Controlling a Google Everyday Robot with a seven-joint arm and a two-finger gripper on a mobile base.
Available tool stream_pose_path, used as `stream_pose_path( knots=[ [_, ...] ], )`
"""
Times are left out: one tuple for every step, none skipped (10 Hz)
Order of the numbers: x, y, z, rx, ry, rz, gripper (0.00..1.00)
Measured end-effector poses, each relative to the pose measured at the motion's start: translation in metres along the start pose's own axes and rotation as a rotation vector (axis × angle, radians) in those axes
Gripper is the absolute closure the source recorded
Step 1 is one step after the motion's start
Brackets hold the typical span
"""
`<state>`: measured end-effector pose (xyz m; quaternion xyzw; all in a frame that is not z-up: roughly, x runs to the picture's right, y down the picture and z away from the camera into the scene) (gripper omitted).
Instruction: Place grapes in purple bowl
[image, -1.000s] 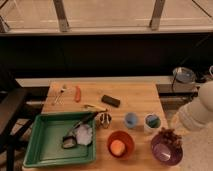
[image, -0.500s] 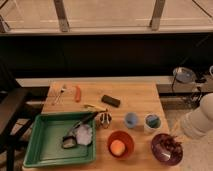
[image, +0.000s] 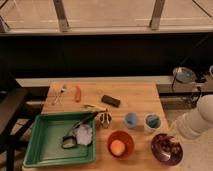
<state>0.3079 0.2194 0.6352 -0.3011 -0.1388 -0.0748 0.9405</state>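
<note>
One gripper (image: 177, 132) sits at the lower end of a bulky white arm (image: 200, 119) that comes in from the right edge and slants down to the left. I cannot tell whether it is spread or closed. It hangs just above the upper right rim of the purple bowl (image: 156, 153), which stands at the front right corner of the wooden table (image: 135, 95). The grapes (image: 168, 145) lie inside that bowl as a dark cluster.

A blue cup and a white cup stand side by side just behind. Left of the purple bowl is an orange bowl (image: 126, 138) holding a round orange fruit (image: 117, 147). Further left, a green tray (image: 40, 150) holds utensils. A black block (image: 111, 101) lies mid-table. Behind the table run a dark wall and window frames (image: 61, 15).
</note>
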Motion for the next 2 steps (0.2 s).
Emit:
stream_pose_path(
  knots=[
    [0.0006,0.0008,-0.0004,0.0,0.0,0.002,0.2],
    [0.0004,0.0004,-0.0003,0.0,0.0,0.001,0.2]
  ],
)
